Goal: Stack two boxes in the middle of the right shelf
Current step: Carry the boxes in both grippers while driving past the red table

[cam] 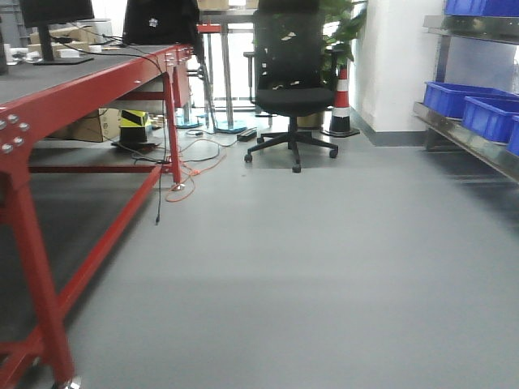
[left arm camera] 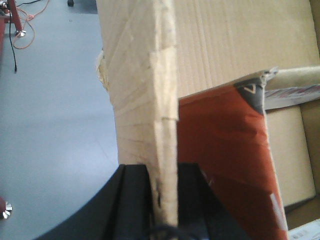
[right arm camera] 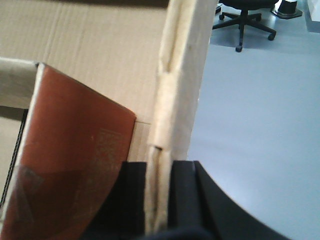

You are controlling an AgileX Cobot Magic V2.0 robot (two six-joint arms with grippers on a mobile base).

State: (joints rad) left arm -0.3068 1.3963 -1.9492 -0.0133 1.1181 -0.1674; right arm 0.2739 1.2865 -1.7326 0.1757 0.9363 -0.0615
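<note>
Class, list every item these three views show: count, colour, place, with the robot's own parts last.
box: several seen, tan, one's wall pinched in both wrist views
panel: one, red-brown, inside box
shelf: one, steel, right
bins: four, blue, on shelf
table: one, red-framed, left
chair: one, black, centre back
cone: one, red-white, beside chair
cables: several, orange and black, floor
left gripper: black, shut on box
right gripper: black, shut on box

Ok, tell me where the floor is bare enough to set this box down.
The left gripper and right gripper clamp the box. Bare floor runs between the red table and the shelf, up to the chair. Crowded: cables by the table's far leg; blue bins line the shelf.
</note>
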